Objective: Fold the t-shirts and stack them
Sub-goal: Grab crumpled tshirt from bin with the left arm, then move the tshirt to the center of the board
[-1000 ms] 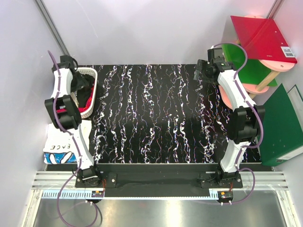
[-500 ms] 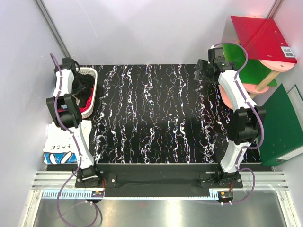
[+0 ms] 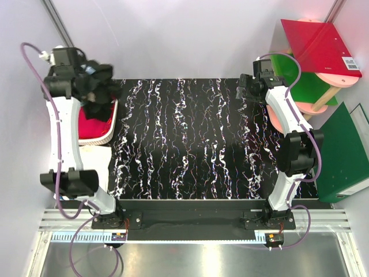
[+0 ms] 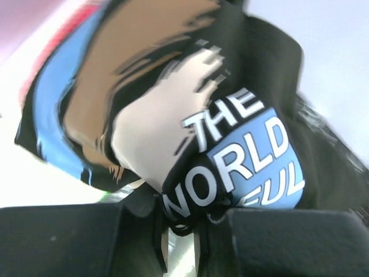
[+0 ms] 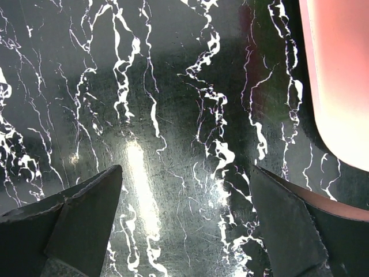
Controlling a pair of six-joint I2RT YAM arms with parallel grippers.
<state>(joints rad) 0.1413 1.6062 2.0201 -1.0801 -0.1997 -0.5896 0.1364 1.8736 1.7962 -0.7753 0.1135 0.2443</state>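
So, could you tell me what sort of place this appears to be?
Probably a robotics lab cell: left arm and right arm mounted on a rail at a black marbled table, white walls, binders alongside.

Black t-shirt [image 3: 95, 82] is hanging all bunched up in the air at the far-left desk corner, pinched in the left jaws, with its blue, white and tan print [image 4: 230, 158] showing. Red t-shirt [image 3: 91, 124] is lying crumpled in the basket [image 3: 97, 140] just below.

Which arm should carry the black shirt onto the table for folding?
Left. The left gripper is shut on the black t-shirt, held above the basket; the right gripper is open and empty over the table's far right corner.
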